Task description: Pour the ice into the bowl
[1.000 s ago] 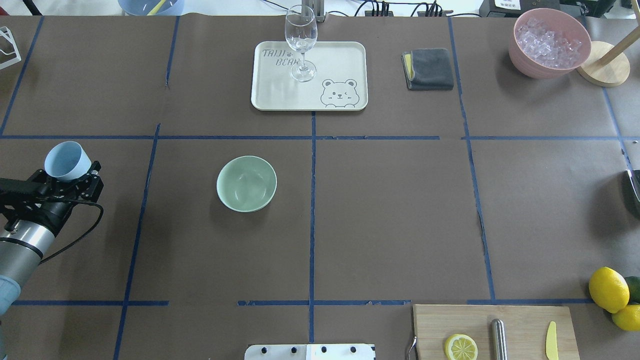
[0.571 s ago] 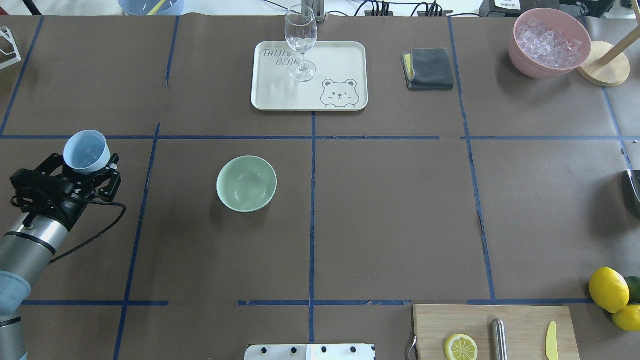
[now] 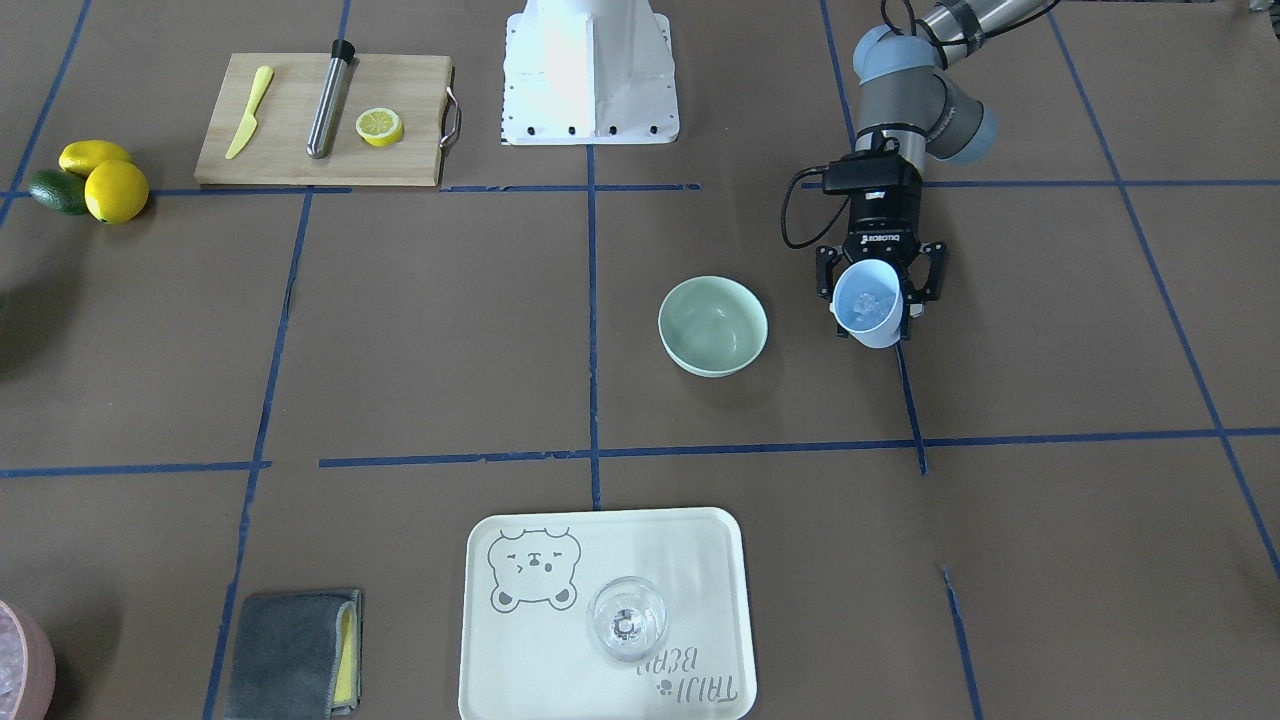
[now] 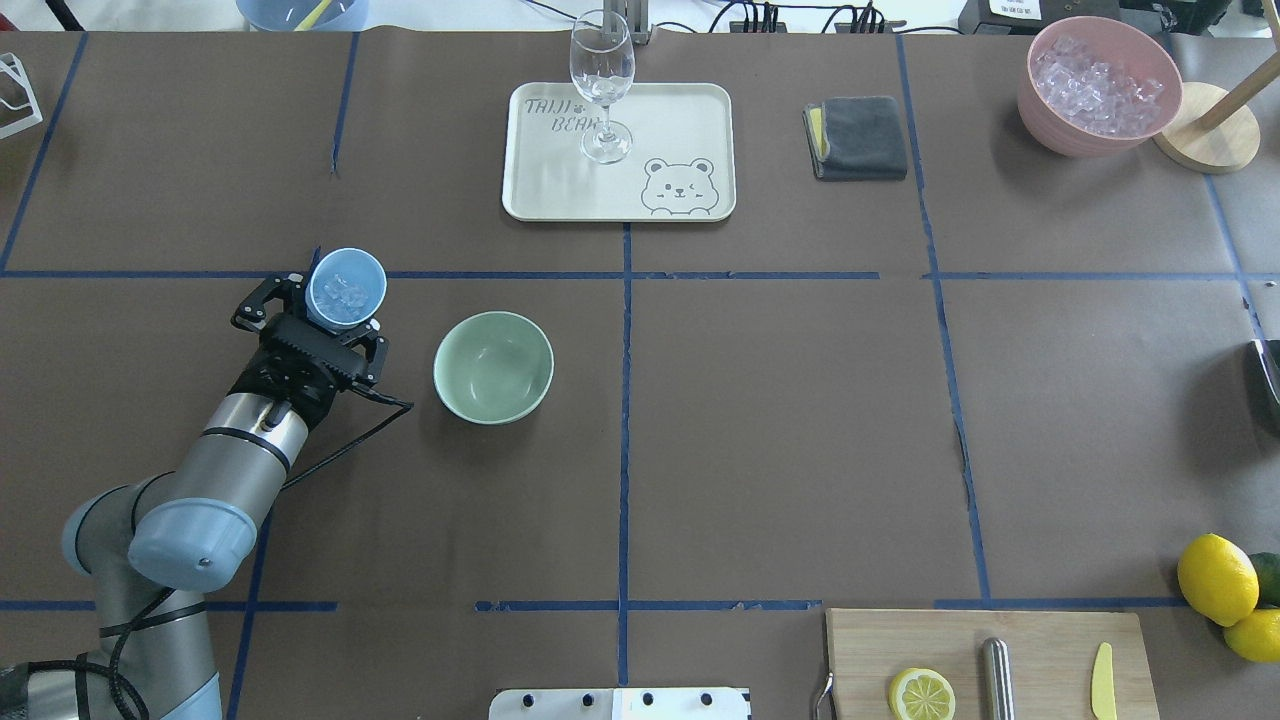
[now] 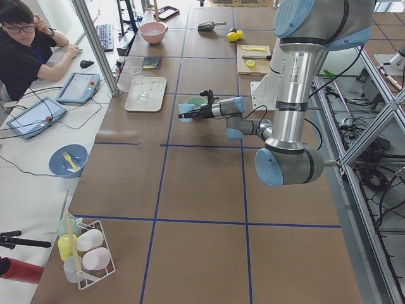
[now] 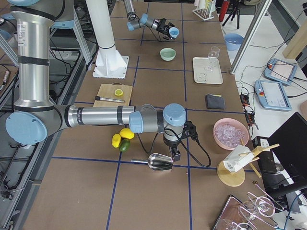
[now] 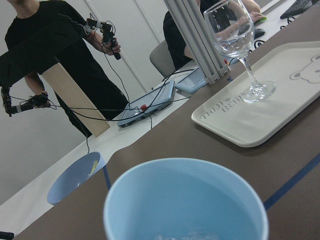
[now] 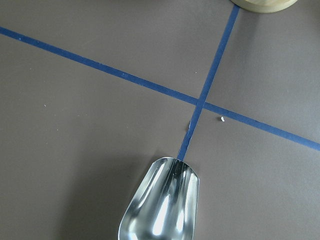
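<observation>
My left gripper [image 4: 336, 308] is shut on a light blue cup [image 4: 346, 284] and holds it above the table, mouth up, just left of the bowl. Ice [image 4: 346, 293] lies in the cup's bottom and also shows in the front view [image 3: 866, 303] and the left wrist view [image 7: 186, 235]. The pale mint-green bowl [image 4: 493, 367] stands empty on the brown table, also seen in the front view [image 3: 713, 325]. My right gripper [image 6: 175, 154] is far off by a metal scoop [image 8: 160, 205]. It is open.
A pink container [image 4: 1098, 85] of ice stands at the far right. A cream tray [image 4: 680, 120] carries a wine glass [image 4: 601, 85]. A grey cloth [image 4: 856, 137] lies beside it. A cutting board [image 4: 1040, 650] and lemons [image 4: 1216, 578] are at the near right.
My left arm has swung right from the table's left edge, carrying the cup close beside the bowl. The bowl has not moved.
</observation>
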Action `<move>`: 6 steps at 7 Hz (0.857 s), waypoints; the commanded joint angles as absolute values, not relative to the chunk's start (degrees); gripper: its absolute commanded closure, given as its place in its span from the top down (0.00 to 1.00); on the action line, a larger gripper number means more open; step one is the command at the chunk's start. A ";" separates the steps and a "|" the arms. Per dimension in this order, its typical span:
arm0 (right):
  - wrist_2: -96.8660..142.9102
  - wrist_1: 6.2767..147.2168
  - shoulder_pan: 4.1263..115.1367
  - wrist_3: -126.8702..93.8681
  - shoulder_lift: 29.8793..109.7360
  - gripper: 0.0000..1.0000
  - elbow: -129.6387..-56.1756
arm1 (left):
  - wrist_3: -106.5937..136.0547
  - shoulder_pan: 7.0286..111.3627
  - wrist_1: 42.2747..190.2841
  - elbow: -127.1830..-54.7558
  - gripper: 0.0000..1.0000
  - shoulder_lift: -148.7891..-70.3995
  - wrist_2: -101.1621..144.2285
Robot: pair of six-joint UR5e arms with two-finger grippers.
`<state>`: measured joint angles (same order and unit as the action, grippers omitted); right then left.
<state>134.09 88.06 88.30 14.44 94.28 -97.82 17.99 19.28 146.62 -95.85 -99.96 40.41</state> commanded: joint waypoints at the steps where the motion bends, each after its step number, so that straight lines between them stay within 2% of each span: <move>1: 134.03 88.07 88.85 14.41 94.57 1.00 -97.74 | 7.88 18.90 139.33 -95.54 0.00 -103.34 39.30; 3: 134.03 88.07 88.94 14.41 94.66 1.00 -97.65 | -3.39 16.98 137.55 -95.01 0.00 -106.42 35.08; 6: 134.03 88.07 89.30 14.41 94.66 1.00 -97.56 | -20.70 16.17 137.55 -95.10 0.00 -106.87 33.05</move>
<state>134.04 88.07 89.21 14.42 94.65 -97.59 -14.06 16.38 137.59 -95.12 -106.66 33.76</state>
